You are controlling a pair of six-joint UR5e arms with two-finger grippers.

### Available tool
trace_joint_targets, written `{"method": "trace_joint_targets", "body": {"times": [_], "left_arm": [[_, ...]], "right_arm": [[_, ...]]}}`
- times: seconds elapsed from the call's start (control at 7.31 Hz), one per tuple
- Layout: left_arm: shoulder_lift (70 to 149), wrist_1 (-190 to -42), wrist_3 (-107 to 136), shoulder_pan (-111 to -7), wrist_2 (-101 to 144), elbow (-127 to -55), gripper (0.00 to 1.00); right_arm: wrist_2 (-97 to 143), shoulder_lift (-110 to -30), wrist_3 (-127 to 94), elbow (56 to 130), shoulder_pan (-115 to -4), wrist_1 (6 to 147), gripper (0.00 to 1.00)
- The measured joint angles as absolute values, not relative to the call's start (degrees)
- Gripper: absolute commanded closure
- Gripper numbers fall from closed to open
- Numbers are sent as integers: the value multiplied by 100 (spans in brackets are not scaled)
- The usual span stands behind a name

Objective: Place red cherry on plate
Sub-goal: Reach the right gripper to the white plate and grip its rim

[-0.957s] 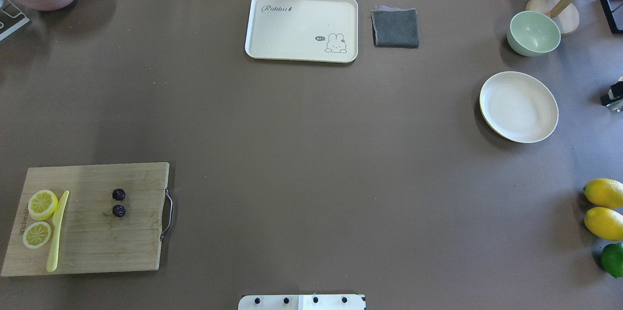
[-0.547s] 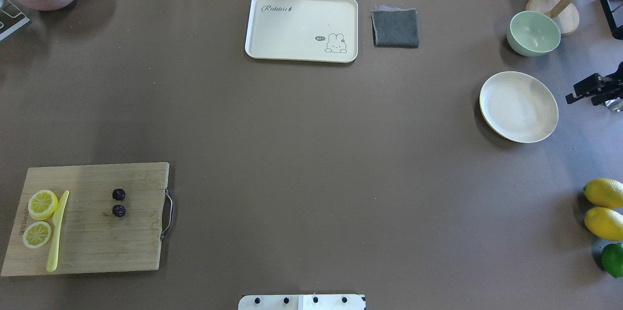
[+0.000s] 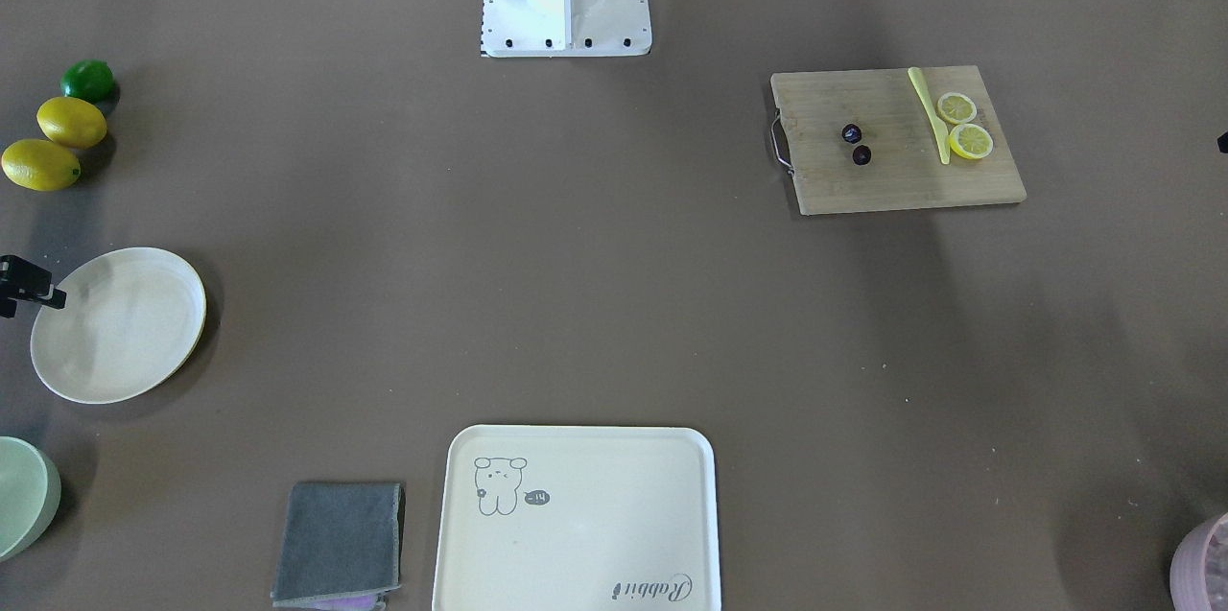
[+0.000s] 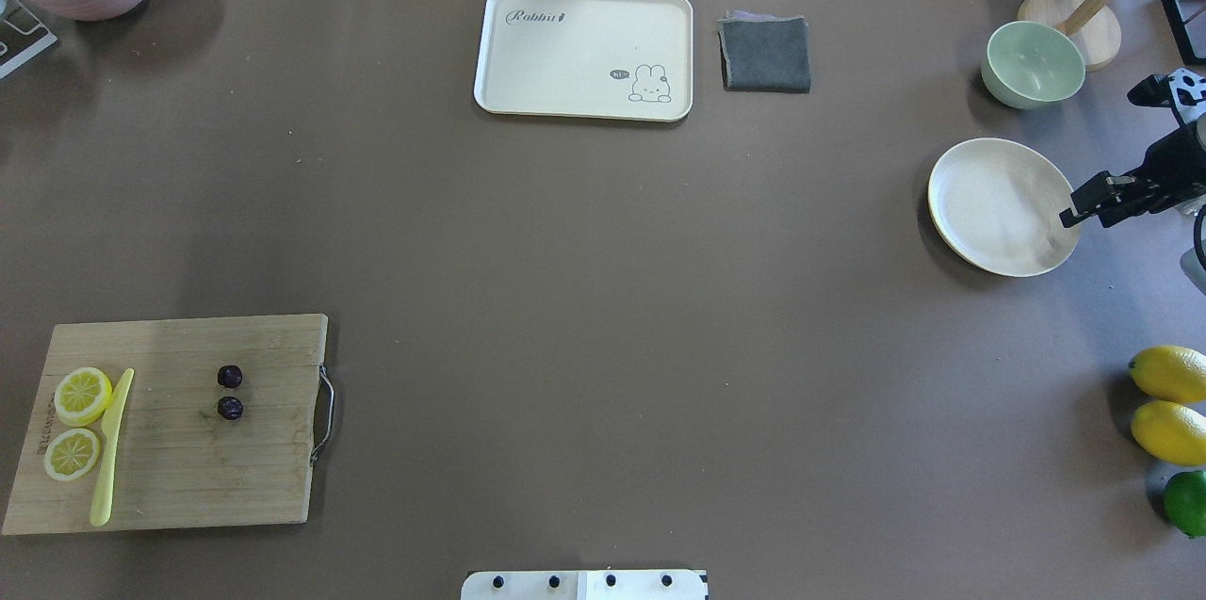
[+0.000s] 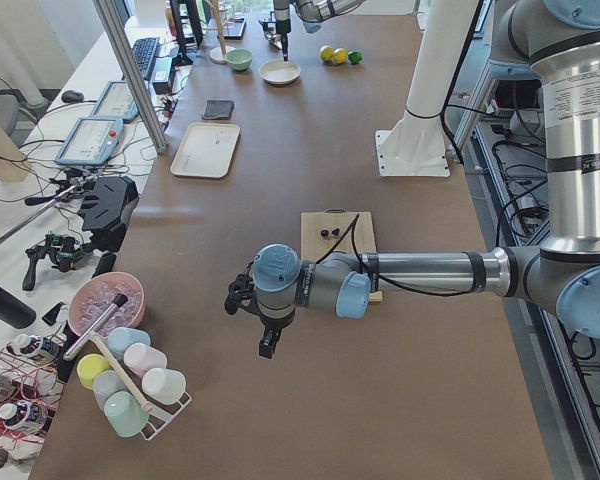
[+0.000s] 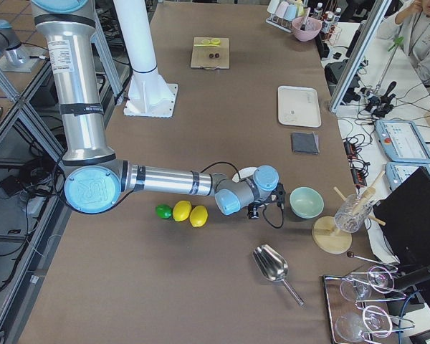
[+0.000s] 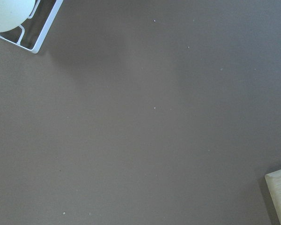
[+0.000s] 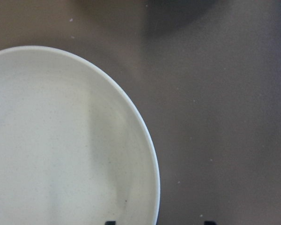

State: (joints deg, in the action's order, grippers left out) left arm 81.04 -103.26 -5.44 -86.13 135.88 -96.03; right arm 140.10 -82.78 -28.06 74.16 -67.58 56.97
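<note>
While the right gripper [image 4: 1083,209] hangs over the outer edge of the plate [image 4: 989,204], its jaws stand apart: in the wrist view the two dark fingertips [image 8: 110,223] sit either side of the plate's rim, which curves away beneath the gap between them. Nothing is held there. The red cherry [image 4: 230,409] lies well away from those jaws, at the opposite end of the table, on a wooden cutting board [image 4: 188,468]; its two dark balls sit just beside one another, and I cannot make out the stems.

Beyond the cherry from the right jaws, a yellow plastic knife [image 4: 111,449] lies crosswise on the board, with two lemon slices [image 4: 83,395] past it. The board's metal handle [image 4: 325,416] is on the side toward the right jaws.

Close around the right jaws are a pale green bowl [image 4: 1033,63], a round wooden stand [image 4: 1083,30], two whole lemons [image 4: 1168,374] and a lime [image 4: 1187,501]. A cream rabbit tray [image 4: 584,54] and a folded grey cloth [image 4: 765,54] lie at the far edge, off to the side of the line between jaws and cherry.

The left gripper [image 5: 268,345] points down at brown tabletop beside the board, between it and a rack of cups [image 5: 130,385]; whether its jaws are apart I cannot tell. Only the board's corner [image 7: 278,197] edges into its wrist camera's view.
</note>
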Motion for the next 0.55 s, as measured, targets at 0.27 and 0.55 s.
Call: {"method": "trace_joint_targets", "body": {"times": [0.27, 0.55], "left_arm": [[8104, -10327, -543, -8613, 13588, -9609, 2], [8104, -10327, -537, -8613, 13596, -9613, 2]], "right_arm": [[13988, -8195, -2811, 7339, -6707, 5688, 100], [13985, -8177, -2824, 7311, -6700, 5687, 100]]}}
